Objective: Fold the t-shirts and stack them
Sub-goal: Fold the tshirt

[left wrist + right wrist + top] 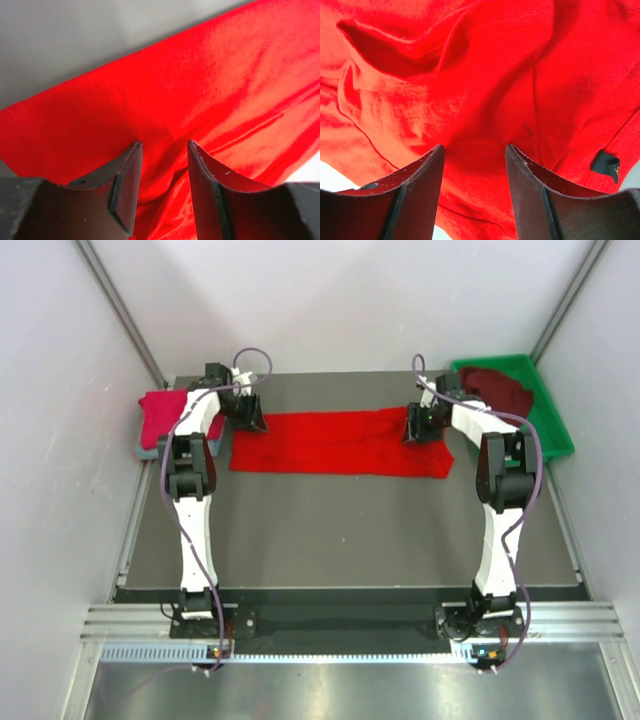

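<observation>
Layout, all positions taken from the spread shirt.

The spread shirt (340,443) lies flat on the far half of the table (340,535), long side running left to right. My left gripper (248,423) stands over its far-left corner and my right gripper (420,430) over its far edge near the right end. To its left, apart from it at the table's left edge, a folded shirt (163,415) rests on another shirt (147,451). To its right and slightly behind it, the tray (556,432) holds a crumpled shirt (498,388).

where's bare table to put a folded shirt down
The wide near strip of table between the red shirt and the arm bases is bare. The far side is crowded: pink shirt left, left gripper and right gripper over the red shirt, green tray right.
</observation>
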Tool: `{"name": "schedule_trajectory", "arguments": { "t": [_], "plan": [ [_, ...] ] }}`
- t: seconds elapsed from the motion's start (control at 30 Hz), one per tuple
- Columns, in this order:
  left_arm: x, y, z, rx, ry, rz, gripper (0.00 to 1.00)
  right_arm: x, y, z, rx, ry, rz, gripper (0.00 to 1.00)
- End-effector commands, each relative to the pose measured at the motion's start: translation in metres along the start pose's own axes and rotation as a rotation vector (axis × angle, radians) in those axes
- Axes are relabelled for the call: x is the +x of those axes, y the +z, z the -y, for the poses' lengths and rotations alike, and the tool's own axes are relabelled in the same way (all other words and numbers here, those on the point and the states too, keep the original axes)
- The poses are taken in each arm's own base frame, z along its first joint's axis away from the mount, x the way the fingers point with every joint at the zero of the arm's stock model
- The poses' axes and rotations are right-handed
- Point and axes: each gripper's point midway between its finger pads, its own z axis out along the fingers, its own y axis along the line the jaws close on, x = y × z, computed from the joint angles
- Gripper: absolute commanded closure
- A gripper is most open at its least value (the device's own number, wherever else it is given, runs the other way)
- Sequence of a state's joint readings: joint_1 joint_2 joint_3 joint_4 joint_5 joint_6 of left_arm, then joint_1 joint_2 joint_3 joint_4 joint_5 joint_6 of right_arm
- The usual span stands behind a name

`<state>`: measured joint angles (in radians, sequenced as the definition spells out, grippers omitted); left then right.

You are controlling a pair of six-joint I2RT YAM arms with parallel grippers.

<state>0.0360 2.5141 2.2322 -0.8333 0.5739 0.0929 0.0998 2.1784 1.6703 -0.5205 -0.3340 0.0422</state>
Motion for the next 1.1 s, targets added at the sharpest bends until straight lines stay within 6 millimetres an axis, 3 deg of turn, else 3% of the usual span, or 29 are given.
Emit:
{"name": "schedule_trajectory", "arguments": {
  "t": [0.0, 0.07, 0.1, 0.17, 0.2, 0.27, 0.3, 0.47, 0.53, 0.67, 0.7, 0.77, 0.8, 0.87, 0.9, 0.97, 1.07],
  "plan": [
    [0.009, 0.030, -0.018, -0.095, 0.034, -0.029, 0.53, 0.003, 0.014, 0.016, 0.039, 0.047, -0.015, 0.46],
    [0.016, 0.031, -0.022, -0.112, 0.029, -0.049, 0.54, -0.002, 0.020, 0.021, 0.053, 0.045, -0.009, 0.46],
    [0.020, 0.038, -0.006, -0.096, 0.051, -0.070, 0.54, -0.011, 0.026, 0.025, 0.062, 0.034, 0.005, 0.45],
    [0.039, 0.035, 0.000, -0.094, 0.030, -0.116, 0.55, -0.028, 0.034, 0.032, 0.068, 0.030, 0.031, 0.45],
    [0.034, 0.029, 0.004, -0.100, 0.040, -0.105, 0.55, -0.035, 0.035, 0.033, 0.064, 0.037, 0.040, 0.45],
    [0.045, 0.019, 0.010, -0.110, 0.032, -0.132, 0.55, -0.054, 0.033, 0.031, 0.043, 0.049, 0.083, 0.44],
    [0.056, 0.018, 0.012, -0.110, 0.024, -0.159, 0.55, -0.055, 0.036, 0.033, 0.042, 0.056, 0.084, 0.44],
    [0.068, -0.005, 0.033, -0.116, 0.032, -0.175, 0.55, -0.086, 0.037, 0.029, 0.027, 0.066, 0.153, 0.43],
    [0.069, -0.013, 0.040, -0.126, 0.039, -0.174, 0.55, -0.089, 0.042, 0.032, 0.029, 0.070, 0.153, 0.42],
    [0.041, -0.030, 0.043, -0.191, 0.077, -0.102, 0.55, -0.104, 0.028, 0.030, 0.027, 0.033, 0.195, 0.42],
    [0.022, -0.038, 0.044, -0.212, 0.101, -0.059, 0.54, -0.110, 0.017, 0.025, 0.025, 0.022, 0.211, 0.43],
    [0.003, -0.048, 0.036, -0.281, 0.138, -0.016, 0.53, -0.108, 0.008, 0.023, 0.026, 0.012, 0.212, 0.42],
    [-0.015, -0.056, 0.034, -0.311, 0.166, 0.026, 0.52, -0.116, -0.007, 0.015, 0.018, -0.005, 0.236, 0.42],
    [-0.029, -0.061, 0.023, -0.359, 0.173, 0.061, 0.45, -0.111, -0.015, 0.011, 0.012, -0.011, 0.229, 0.42],
    [-0.042, -0.068, 0.015, -0.403, 0.173, 0.094, 0.43, -0.116, -0.029, 0.006, 0.010, -0.022, 0.248, 0.42],
    [-0.047, -0.069, -0.001, -0.440, 0.159, 0.108, 0.37, -0.108, -0.036, 0.003, 0.004, -0.031, 0.237, 0.41],
    [-0.045, -0.061, -0.021, -0.465, 0.150, 0.094, 0.36, -0.105, -0.057, -0.004, 0.008, -0.045, 0.242, 0.41]
  ]
}}
